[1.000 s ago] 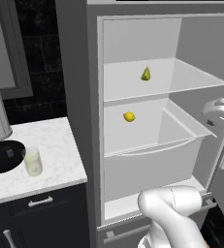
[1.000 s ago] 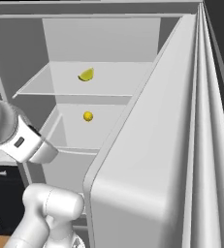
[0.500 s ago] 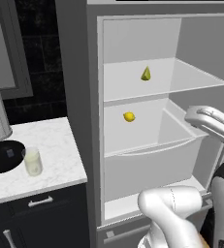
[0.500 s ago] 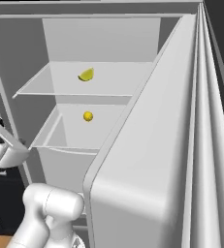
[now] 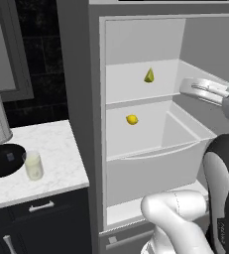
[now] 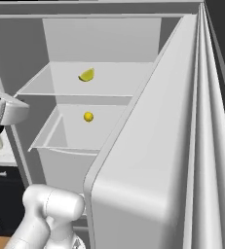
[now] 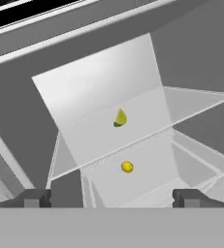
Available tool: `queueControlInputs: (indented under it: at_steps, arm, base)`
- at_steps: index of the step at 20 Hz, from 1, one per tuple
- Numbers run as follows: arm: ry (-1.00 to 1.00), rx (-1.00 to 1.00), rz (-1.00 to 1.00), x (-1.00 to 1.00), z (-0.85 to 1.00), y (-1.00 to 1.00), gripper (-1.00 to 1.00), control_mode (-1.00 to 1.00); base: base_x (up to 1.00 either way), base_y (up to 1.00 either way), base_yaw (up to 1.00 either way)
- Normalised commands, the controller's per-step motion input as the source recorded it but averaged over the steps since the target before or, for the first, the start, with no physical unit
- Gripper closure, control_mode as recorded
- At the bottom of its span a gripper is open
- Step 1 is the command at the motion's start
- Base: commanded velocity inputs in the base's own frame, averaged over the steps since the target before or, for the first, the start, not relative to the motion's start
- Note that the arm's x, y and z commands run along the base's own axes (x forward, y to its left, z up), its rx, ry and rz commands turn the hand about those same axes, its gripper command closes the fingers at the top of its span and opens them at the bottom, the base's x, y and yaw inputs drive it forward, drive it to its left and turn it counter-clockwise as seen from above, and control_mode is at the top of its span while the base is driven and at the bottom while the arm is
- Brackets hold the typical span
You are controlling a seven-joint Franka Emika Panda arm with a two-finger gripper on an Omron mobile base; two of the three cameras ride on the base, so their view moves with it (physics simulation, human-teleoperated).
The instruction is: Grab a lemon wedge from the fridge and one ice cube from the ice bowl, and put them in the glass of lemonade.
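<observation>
Lemon wedge, lying on the upper shelf of the open fridge above a whole lemon, is being lined up by the empty, wide-spread gripper; the wedge should be straddled squarely, the round lemon avoided.

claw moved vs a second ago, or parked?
Yes. In the left base view the open claw has swung left, from the open grey fridge's right edge toward the shelf with the small yellow-green lemon wedge.
</observation>
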Motion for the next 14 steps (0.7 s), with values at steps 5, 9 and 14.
queueControlInputs:
  at_steps: [5, 9, 14]
  arm:
    - [0.09, -0.01, 0.42, 0.49, 0.07, -0.84, -1.0, -1.0]
    - [0.09, 0.0, 0.31, 0.64, -0.25, -0.56, -1.0, -1.0]
    - [0.01, -0.04, 0.03, 0.6, -0.11, 0.0, -1.0, -1.0]
  base:
    - [0.0, 0.0, 0.0]
    - [0.0, 0.0, 0.0]
    - [0.0, 0.0, 0.0]
